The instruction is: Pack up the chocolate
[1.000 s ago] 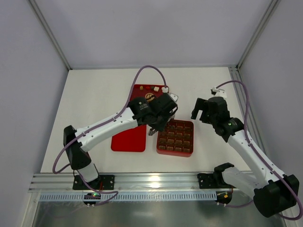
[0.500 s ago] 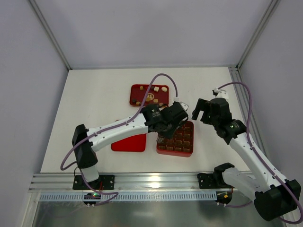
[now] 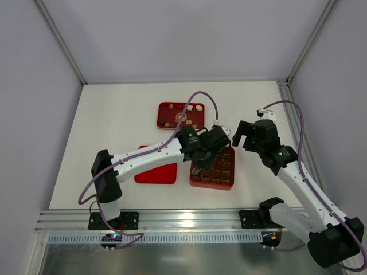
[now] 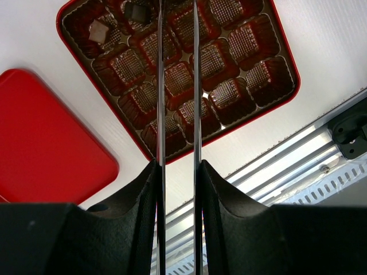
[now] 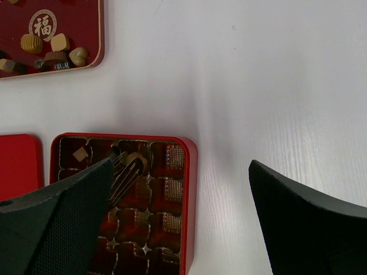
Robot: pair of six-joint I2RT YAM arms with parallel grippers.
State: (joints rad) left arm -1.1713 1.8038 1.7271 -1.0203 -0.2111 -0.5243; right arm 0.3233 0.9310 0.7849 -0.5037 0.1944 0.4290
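Chocolate (image 5: 59,42) lies mostly loose on a red tray (image 3: 163,109) beyond the far side of the gridded red box (image 3: 228,184), apart from it, in tan, brown and cream bits. Three pieces are already in the box, all in its far row. A tan one (image 4: 98,33) sits in the corner cell nearest the lid, a dark one (image 4: 137,11) in the cell next to it, and another tan one (image 5: 137,160) in the third. The other cells in view show only bare ribbed liners. The left gripper (image 4: 178,8) hangs above the box, its two thin fingers a narrow gap apart. Whether they pinch the tan piece in the third cell or not I cannot tell. The flat red lid (image 3: 156,173) lies just beside the box's left side. The right gripper (image 3: 243,136) hangs above the white table (image 3: 114,114) just off the box's far right corner, jaws spread wide and holding nothing.
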